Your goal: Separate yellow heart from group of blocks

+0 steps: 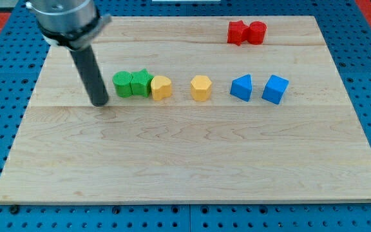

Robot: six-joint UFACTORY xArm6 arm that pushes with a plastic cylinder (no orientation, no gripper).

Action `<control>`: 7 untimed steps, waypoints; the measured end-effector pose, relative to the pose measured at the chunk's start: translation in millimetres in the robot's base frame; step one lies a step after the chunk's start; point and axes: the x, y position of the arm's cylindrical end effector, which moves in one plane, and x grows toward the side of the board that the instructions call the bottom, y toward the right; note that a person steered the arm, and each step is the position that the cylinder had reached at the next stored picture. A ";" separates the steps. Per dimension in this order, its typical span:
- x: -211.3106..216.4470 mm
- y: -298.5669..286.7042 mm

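Note:
The yellow heart [161, 87] sits left of the board's centre, touching a green star [141, 82] on its left. A green cylinder-like block [122, 84] touches the star's left side. The three form a short row. My tip [100, 102] rests on the board just left of the green block, a small gap apart. A second yellow block [201, 87], hexagon-like, stands alone to the right of the heart.
Two blue blocks [241, 87] [275, 89] stand right of centre in the same row. Two red blocks [237, 32] [257, 31] touch each other at the view's top right. The wooden board [185, 161] lies on a blue pegboard.

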 end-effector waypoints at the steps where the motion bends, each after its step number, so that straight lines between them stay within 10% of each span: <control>1: 1.1 51.6; 7: -6.3 46.6</control>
